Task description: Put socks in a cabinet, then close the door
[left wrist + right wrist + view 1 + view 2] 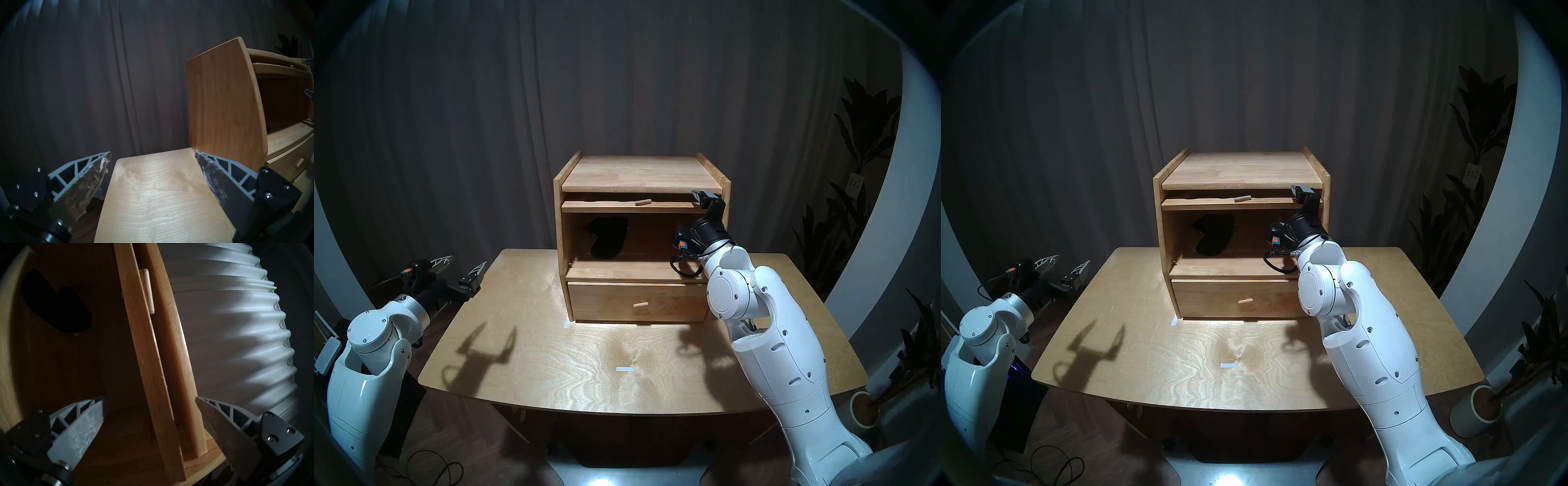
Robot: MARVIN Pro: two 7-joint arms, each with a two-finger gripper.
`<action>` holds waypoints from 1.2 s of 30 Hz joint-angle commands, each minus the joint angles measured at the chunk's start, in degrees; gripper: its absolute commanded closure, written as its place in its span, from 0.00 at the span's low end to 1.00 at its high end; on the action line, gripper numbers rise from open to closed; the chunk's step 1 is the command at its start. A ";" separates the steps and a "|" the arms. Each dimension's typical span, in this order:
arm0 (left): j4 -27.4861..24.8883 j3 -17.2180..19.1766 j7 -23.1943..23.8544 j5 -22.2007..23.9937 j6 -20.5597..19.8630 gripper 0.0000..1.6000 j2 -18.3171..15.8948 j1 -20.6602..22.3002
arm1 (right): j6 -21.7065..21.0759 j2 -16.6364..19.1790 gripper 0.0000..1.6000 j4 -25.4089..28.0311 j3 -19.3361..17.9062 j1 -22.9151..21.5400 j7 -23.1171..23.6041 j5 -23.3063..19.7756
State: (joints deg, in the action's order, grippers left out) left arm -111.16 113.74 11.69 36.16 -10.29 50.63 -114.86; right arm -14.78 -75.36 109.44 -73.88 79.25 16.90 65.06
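Socks (pixel 607 237) inside cabinet (pixel 639 171), door (pixel 629 206) raised (hands open)

Both arms wore glossy white shells with round joint caps and small screws. Black wrist sections carried orange-and-teal tags and looping black cables. Fingers (pixel 226 168) were grey lattice ribs on black screwed mounts, pads (pixel 79 434) worn and scuffed.

Socks (pixel 607 237) lie inside the cabinet (pixel 639 173), left of the right claw (pixel 149 414).
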 commanded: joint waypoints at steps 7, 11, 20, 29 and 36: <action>-0.77 0.44 0.07 0.03 0.47 0.00 -0.25 0.77 | -1.70 -0.49 0.00 -1.01 0.12 0.40 -1.53 1.59; -0.76 0.44 0.09 0.03 0.44 0.00 -0.25 0.77 | -1.36 -1.02 0.00 -3.51 0.32 -2.62 -2.50 2.29; -0.75 0.44 0.11 0.03 0.43 0.00 -0.24 0.78 | -0.53 -2.08 0.00 -7.16 1.98 -6.35 -3.03 3.00; -0.75 0.45 0.12 0.02 0.43 0.00 -0.23 0.79 | 0.24 -2.84 0.00 -9.14 2.46 -7.75 -4.03 2.62; -0.76 0.45 0.11 0.00 0.45 0.00 -0.21 0.79 | 1.87 -2.23 1.00 -9.23 1.44 -5.62 -6.31 1.00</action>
State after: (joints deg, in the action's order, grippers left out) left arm -111.15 113.72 11.92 36.21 -10.30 50.62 -114.77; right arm -14.09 -77.63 99.70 -71.61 72.74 11.73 67.70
